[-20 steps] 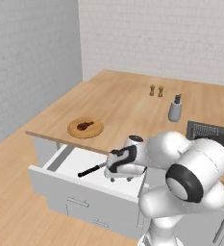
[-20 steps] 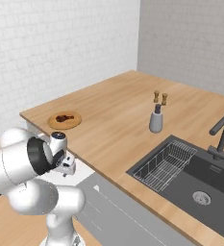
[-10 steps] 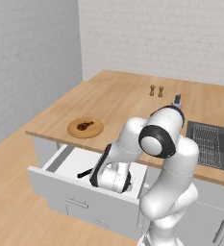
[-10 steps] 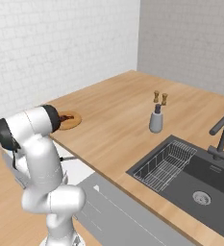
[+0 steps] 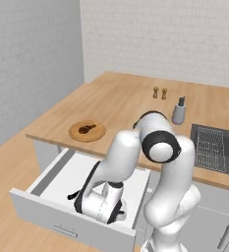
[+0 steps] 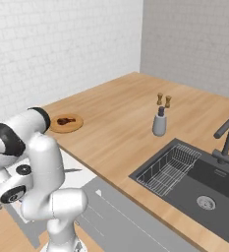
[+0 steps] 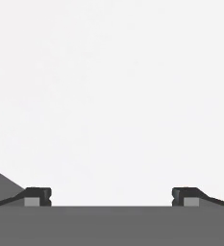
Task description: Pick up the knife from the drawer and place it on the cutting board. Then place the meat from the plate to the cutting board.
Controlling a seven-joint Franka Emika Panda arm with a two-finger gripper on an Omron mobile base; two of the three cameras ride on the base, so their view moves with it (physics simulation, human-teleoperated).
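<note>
The white drawer (image 5: 52, 179) stands pulled out under the counter. My gripper (image 5: 104, 217) is down inside it, fingers open and wide apart, close above the bare white drawer floor (image 7: 111, 96) with nothing between them. The knife lies in the drawer: its black handle end (image 5: 72, 196) peeks out left of my hand, and its grey blade tip (image 6: 72, 171) shows past my arm. On the counter sits the round wooden plate (image 5: 87, 131) (image 6: 67, 123) with the reddish-brown meat (image 5: 88, 129) (image 6: 63, 120) on it. The cutting board is out of view.
Two small shakers (image 5: 159, 92) and a grey dispenser bottle (image 5: 178, 111) stand further back on the counter. A sink (image 6: 194, 172) with a wire rack and a dark faucet (image 6: 226, 140) lies to the right. Walls close the left and back.
The arm has folded over and swung the hand down from above the drawer's edge into the drawer, near the floor. The fingers stayed open. Plate and meat have not moved.
</note>
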